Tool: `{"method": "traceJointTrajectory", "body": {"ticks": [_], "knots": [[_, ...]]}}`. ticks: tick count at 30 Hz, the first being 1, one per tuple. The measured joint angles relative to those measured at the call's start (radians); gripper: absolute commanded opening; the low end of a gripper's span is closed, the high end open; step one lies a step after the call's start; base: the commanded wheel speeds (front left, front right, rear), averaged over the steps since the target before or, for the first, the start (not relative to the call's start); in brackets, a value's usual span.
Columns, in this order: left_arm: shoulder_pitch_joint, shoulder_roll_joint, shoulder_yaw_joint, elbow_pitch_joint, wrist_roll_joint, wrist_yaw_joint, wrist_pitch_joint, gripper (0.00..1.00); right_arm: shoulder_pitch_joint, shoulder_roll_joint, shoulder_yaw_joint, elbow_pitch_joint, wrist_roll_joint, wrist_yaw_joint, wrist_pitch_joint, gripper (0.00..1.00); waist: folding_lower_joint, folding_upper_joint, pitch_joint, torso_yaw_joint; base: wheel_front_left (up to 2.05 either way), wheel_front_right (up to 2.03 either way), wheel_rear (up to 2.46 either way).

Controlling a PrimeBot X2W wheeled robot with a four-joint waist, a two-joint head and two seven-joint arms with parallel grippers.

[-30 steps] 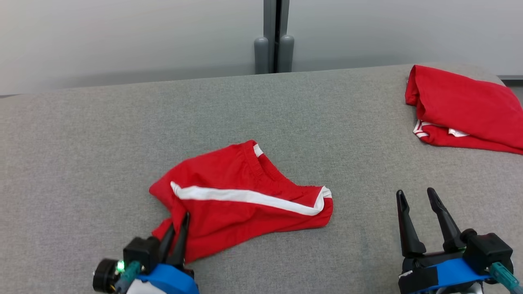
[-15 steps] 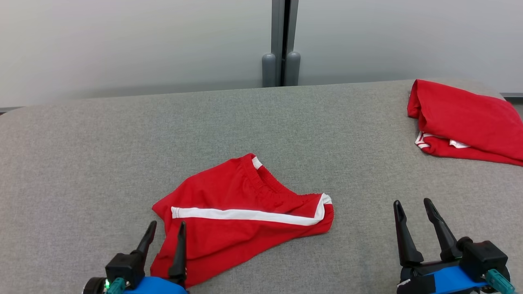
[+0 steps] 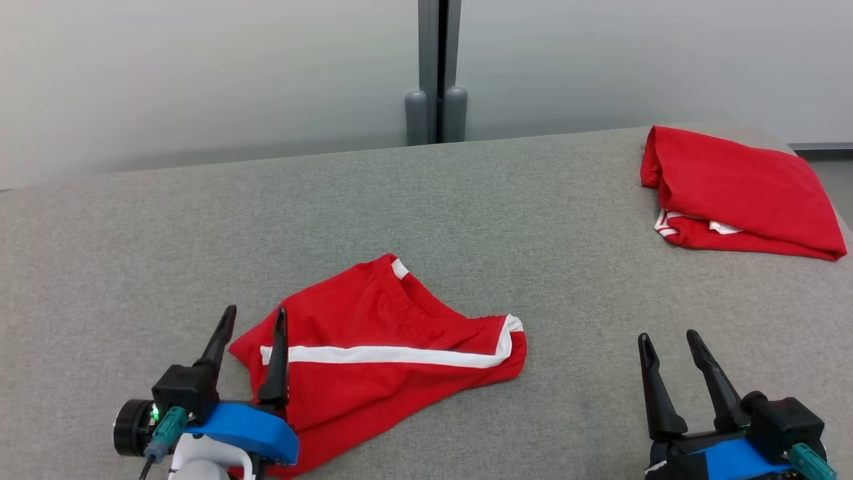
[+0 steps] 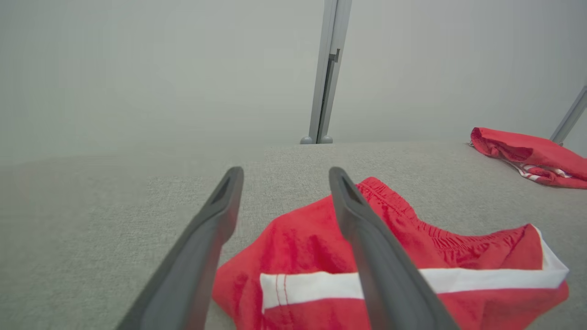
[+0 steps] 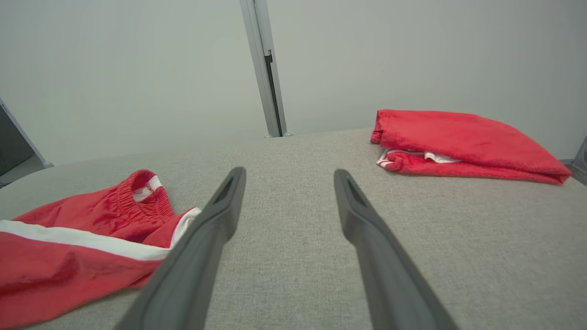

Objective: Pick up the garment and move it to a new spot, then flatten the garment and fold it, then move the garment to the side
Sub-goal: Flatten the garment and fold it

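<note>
Well, left gripper and right gripper both wide open, empty; rumpled shorts risk a two-layer pinch, folding in creases.

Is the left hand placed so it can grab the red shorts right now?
Probably not. The left hand is open at the left edge of the shorts, with one finger over them but too high above them.

No text, label, brand or number can be read anywhere.
</note>
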State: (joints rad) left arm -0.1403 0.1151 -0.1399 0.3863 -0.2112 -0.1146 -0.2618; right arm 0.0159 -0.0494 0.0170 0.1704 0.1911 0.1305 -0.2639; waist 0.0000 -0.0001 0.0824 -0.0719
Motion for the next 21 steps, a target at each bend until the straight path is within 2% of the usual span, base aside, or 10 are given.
{"method": "traceJointTrajectory", "body": {"ticks": [17, 18, 19, 20, 21], "knots": [[-0.045, -0.014, -0.081, 0.342, -0.019, -0.009, 0.036, 1.0, -0.009, 0.0, -0.012, -0.002, 0.01, 0.0, 0.0, 1.0, 0.0, 0.0001, 0.033, -0.022, 0.0, 0.0, 0.0], [-0.053, -0.016, -0.091, 0.356, -0.019, -0.009, 0.04, 0.85, -0.009, 0.0, -0.011, -0.001, 0.01, 0.0, 0.0, 1.0, 0.0, 0.0001, 0.033, -0.022, 0.0, 0.0, 0.0], [-0.061, -0.018, -0.097, 0.37, -0.022, -0.009, 0.04, 0.41, -0.009, 0.0, -0.009, -0.001, 0.009, 0.0, 0.0, 1.0, 0.0, 0.0002, 0.034, -0.022, 0.0, 0.0, 0.0], [-0.069, -0.019, -0.099, 0.381, -0.026, -0.009, 0.039, 0.15, -0.01, 0.0, -0.007, -0.001, 0.009, 0.0, 0.0, 1.0, 0.0, 0.0001, 0.034, -0.024, 0.0, 0.0, 0.0], [-0.075, -0.019, -0.102, 0.391, -0.027, -0.009, 0.035, 0.0, -0.011, 0.0, -0.007, -0.001, 0.009, 0.0, 0.0, 1.0, 0.0, 0.0001, 0.035, -0.025, 0.0, 0.0, 0.0]]}}
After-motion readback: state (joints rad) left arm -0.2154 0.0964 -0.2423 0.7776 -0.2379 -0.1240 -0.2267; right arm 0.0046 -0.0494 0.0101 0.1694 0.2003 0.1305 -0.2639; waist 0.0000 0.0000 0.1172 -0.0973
